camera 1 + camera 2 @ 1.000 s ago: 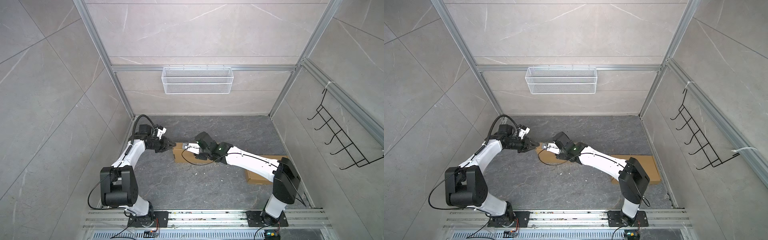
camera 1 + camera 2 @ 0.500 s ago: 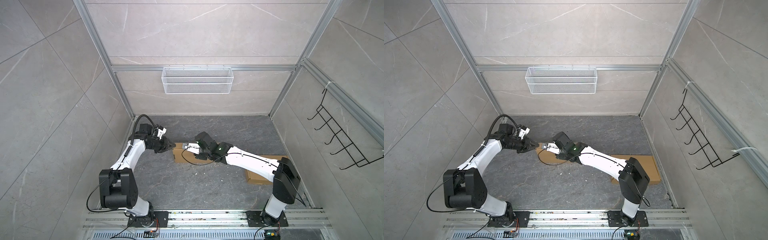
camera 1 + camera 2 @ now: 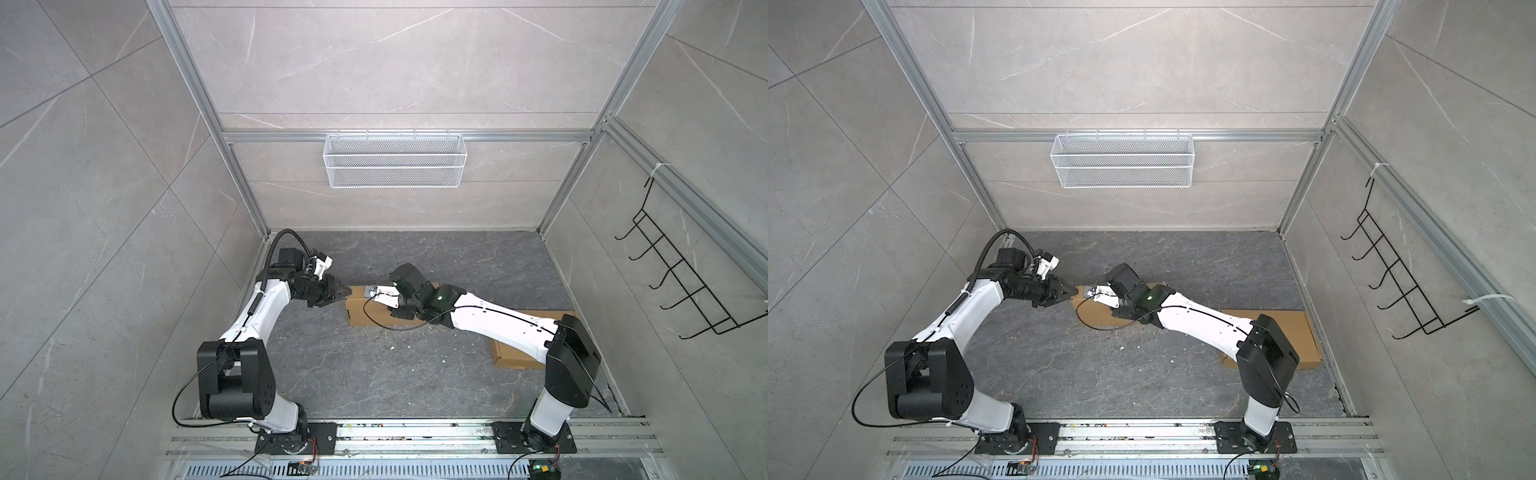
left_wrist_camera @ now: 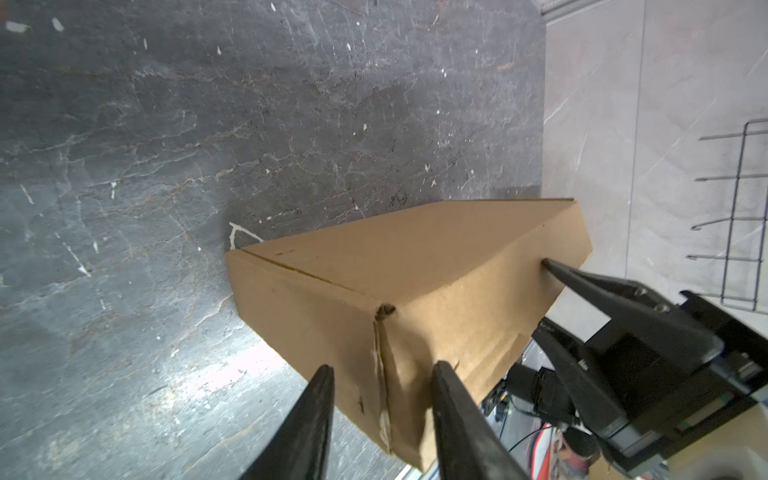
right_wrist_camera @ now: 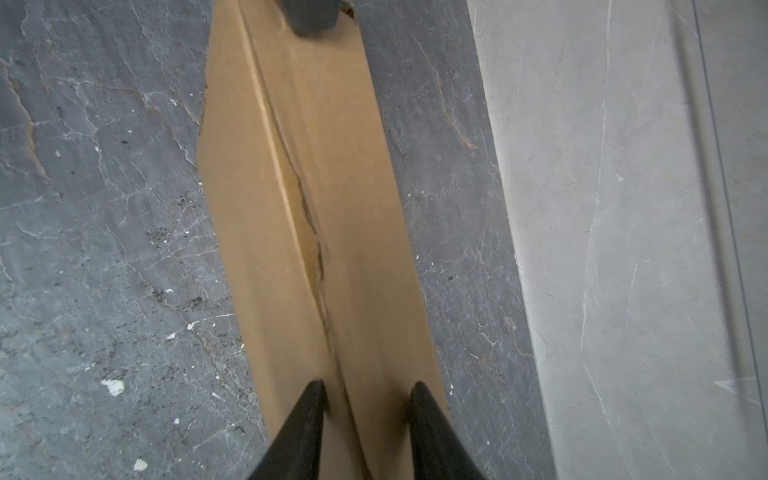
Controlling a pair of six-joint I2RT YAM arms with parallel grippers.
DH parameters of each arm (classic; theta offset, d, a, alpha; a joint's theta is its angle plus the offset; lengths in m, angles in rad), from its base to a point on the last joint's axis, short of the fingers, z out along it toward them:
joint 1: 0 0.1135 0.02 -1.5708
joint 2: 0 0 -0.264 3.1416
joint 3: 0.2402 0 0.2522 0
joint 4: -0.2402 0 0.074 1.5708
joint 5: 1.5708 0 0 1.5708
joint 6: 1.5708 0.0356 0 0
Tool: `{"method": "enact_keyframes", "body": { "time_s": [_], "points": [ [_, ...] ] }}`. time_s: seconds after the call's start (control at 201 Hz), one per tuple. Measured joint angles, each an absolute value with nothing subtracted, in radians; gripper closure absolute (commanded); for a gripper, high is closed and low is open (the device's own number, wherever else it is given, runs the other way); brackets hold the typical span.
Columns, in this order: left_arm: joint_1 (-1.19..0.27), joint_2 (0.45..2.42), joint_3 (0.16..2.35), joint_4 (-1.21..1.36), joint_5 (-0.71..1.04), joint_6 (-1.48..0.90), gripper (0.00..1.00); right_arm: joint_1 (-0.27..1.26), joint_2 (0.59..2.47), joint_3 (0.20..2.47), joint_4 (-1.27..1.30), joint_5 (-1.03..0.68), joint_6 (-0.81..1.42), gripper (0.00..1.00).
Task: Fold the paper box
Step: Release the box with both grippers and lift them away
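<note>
A long, low brown cardboard box [image 3: 376, 316] [image 3: 1096, 313] lies on the dark grey stone-patterned worktop [image 3: 374, 374] [image 3: 1100, 374]. In both top views it sits a little toward 11 o'clock from the worktop's middle, with its long side running from 9 to 3 o'clock. It stands in box shape, walls up and top closed over.

The left hand [image 3: 343, 293] [image 3: 1073, 291] reaches in at the box's 9 o'clock end. In the left wrist view [image 4: 384, 368] its two black fingers stand apart, one on each side of the box's corner edge, where the cardboard is creased and a little frayed. Whether the tips touch the cardboard I cannot tell.

The right hand [image 3: 399, 311] [image 3: 1121, 311], on an arm coming from 4 o'clock, is down on the box's top, toward the 3 o'clock half. In the right wrist view [image 5: 366, 384] its fingers are also apart, the tips resting on the cardboard on either side of a lengthwise seam that gapes slightly. In the left wrist view one of its fingertips [image 4: 549, 264] touches the box.

A flat brown cardboard box [image 3: 511, 359] [image 3: 1296, 328] lies at 4 o'clock on the worktop, partly under the right arm and well apart from the long one. A white wire-mesh basket [image 3: 395, 166] [image 3: 1121, 166] hangs on the wall at 12 o'clock. Small white flecks [image 5: 113, 387] dot the worktop.
</note>
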State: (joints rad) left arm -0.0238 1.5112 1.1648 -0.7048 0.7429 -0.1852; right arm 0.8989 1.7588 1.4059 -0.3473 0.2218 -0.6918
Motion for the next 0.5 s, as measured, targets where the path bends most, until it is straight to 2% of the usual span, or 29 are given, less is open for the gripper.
{"method": "enact_keyframes", "body": {
  "time_s": [0.134, 0.403, 0.498],
  "points": [
    [-0.031, 1.511, 1.169, -0.703, 0.743, -0.195, 0.51, 0.899, 1.759, 1.406, -0.347, 0.222, -0.691, 0.64],
    [-0.026, 1.518, 1.128, -0.670, 0.769, -0.186, 0.62, 0.896, 1.759, 1.405, -0.347, 0.220, -0.684, 0.63],
    [-0.025, 1.524, 1.127, -0.665, 0.776, -0.182, 0.62, 0.894, 1.759, 1.405, -0.348, 0.217, -0.678, 0.56]
  ]
}}
